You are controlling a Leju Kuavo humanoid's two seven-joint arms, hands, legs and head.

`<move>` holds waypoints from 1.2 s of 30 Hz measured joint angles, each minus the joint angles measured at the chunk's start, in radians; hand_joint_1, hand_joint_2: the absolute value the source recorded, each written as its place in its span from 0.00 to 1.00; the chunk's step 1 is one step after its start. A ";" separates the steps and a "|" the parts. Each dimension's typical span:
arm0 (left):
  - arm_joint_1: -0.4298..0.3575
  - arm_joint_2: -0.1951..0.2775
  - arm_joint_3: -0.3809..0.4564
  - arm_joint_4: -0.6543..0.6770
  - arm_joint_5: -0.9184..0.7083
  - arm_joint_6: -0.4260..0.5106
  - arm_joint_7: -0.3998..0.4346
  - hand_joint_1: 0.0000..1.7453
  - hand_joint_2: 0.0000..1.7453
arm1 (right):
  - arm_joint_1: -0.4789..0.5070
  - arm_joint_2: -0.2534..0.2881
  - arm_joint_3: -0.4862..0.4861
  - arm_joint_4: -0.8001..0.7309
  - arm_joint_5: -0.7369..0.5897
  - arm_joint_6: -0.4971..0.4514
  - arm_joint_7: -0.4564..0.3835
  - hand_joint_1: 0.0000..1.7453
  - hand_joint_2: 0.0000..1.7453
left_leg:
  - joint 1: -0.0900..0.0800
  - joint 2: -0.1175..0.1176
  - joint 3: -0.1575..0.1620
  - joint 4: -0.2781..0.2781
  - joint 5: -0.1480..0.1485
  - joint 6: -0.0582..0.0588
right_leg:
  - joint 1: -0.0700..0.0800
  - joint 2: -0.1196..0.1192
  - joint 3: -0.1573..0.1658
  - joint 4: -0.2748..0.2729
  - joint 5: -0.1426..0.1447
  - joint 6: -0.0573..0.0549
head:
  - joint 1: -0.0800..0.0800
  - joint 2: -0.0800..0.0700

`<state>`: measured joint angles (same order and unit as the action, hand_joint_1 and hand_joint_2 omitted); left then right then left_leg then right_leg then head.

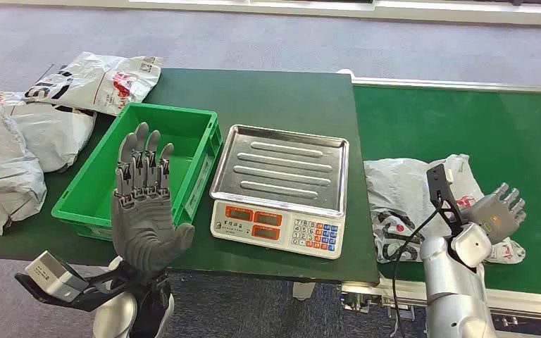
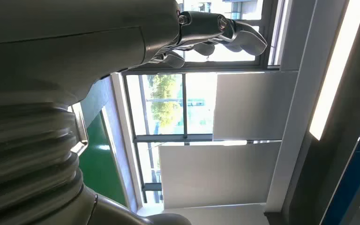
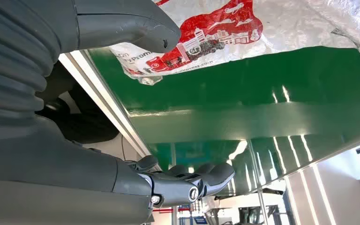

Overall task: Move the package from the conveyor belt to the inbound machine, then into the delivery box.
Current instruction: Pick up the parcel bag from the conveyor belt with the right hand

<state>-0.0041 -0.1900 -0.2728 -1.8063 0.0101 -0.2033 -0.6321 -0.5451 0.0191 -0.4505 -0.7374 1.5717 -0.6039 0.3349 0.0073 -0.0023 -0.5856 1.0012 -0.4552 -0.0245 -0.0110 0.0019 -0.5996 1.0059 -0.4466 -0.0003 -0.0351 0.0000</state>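
Note:
A white plastic package (image 1: 401,201) with red print lies on the green conveyor belt (image 1: 465,127), near its front edge. My right hand (image 1: 499,210) hovers just over the package's right end, fingers apart and holding nothing. The right wrist view has the package (image 3: 262,28) close beside the thumb. The scale with a steel tray (image 1: 282,169) stands left of the belt on the green table. A green box (image 1: 148,165), with nothing in it, sits left of the scale. My left hand (image 1: 144,204) is raised in front of the box, upright, fingers straight and apart.
Several white and grey packages (image 1: 49,120) are piled at the table's far left, beside and behind the green box. The table's front edge (image 1: 253,264) runs just below the scale. A steel rail (image 1: 535,299) borders the belt's front.

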 joint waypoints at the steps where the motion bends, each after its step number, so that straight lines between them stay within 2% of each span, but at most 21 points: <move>1: 0.000 0.000 0.000 0.000 0.000 0.000 0.000 0.00 1.00 | 0.000 0.000 0.000 0.000 0.000 0.000 0.000 0.00 1.00 | 0.000 0.000 0.000 0.000 0.000 0.000 | 0.000 0.000 0.000 0.000 0.000 0.000 | 0.000 0.000; 24: 0.000 0.000 0.001 0.000 0.000 0.002 -0.002 0.00 1.00 | 0.000 0.002 0.000 0.000 0.000 0.012 0.000 0.00 1.00 | 0.000 0.000 0.000 0.000 0.000 0.000 | 0.000 0.000 0.000 0.000 0.000 0.000 | 0.000 0.000; 28: -0.002 -0.002 0.036 0.000 0.001 0.020 -0.022 0.00 1.00 | 0.014 0.051 0.013 0.041 0.000 0.122 0.025 0.00 1.00 | 0.002 0.004 0.002 0.000 -0.001 -0.001 | 0.002 0.003 0.001 0.000 0.000 0.000 | 0.000 0.000; 31: -0.005 -0.010 0.070 0.000 0.003 0.015 -0.024 0.00 1.00 | 0.036 0.089 0.037 0.105 -0.007 0.112 0.046 0.00 1.00 | 0.002 0.002 0.001 0.000 0.000 -0.001 | 0.002 0.001 0.000 0.000 0.000 0.000 | -0.001 0.000; 36: -0.004 -0.014 0.097 0.001 -0.002 0.002 -0.024 0.00 1.00 | 0.031 0.102 0.052 0.158 -0.019 0.114 0.042 0.00 1.00 | 0.002 -0.002 -0.001 -0.001 0.002 -0.002 | 0.002 -0.002 0.000 0.000 0.000 0.000 | 0.000 0.000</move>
<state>-0.0083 -0.2044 -0.1762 -1.8053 0.0083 -0.2015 -0.6561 -0.5140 0.1206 -0.3986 -0.5791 1.5532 -0.4895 0.3766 0.0096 -0.0040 -0.5862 1.0005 -0.4532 -0.0263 -0.0088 -0.0001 -0.5995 1.0062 -0.4468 -0.0007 -0.0351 0.0000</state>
